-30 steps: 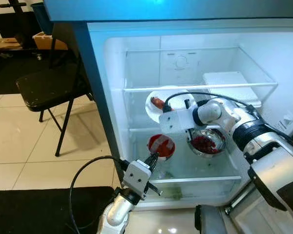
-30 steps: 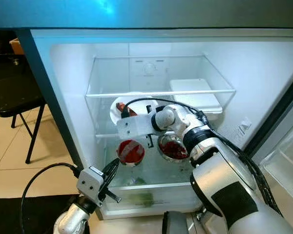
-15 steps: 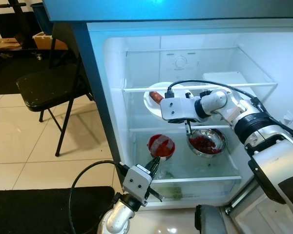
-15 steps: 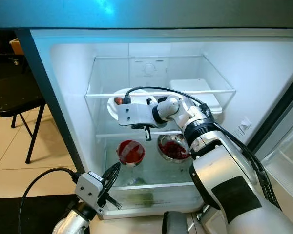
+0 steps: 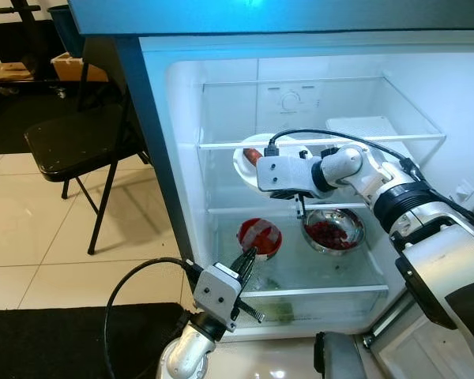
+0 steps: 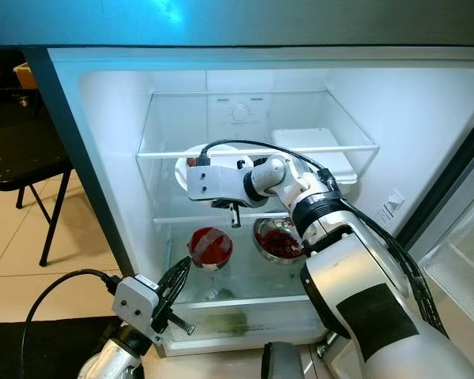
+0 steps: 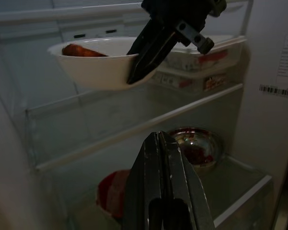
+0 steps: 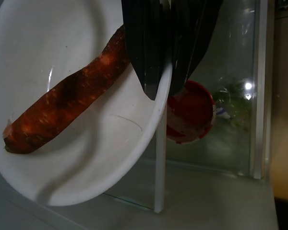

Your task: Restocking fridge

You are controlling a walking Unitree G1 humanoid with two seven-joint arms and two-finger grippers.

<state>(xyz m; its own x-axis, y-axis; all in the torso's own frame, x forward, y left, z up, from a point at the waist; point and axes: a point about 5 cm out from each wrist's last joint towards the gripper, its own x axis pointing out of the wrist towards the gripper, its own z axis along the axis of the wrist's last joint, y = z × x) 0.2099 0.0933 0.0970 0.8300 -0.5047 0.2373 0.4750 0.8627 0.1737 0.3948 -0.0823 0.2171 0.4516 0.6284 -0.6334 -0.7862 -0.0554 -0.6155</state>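
Raised since a second ago, the right gripper (image 8: 159, 72) pinches the bowl (image 8: 67, 115) rim above the steel bowl (image 5: 332, 230); rigid, breakable, carrot (image 8: 67, 98) loose. Left gripper (image 7: 161, 158) pressed together.

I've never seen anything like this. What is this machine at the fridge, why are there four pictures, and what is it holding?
It is a walking humanoid robot with two silver arms, each ending in two long black fingers. Two pictures come from cameras in its head, looking into the open fridge. The other two come from cameras on its wrists, looking along each arm's fingers.

The right gripper pinches the rim of a white bowl holding a carrot, at the middle shelf. The left gripper waits low in front of the fridge, shut and empty.

Below sit a red bowl and a metal bowl of red food. A white lidded box rests higher up.
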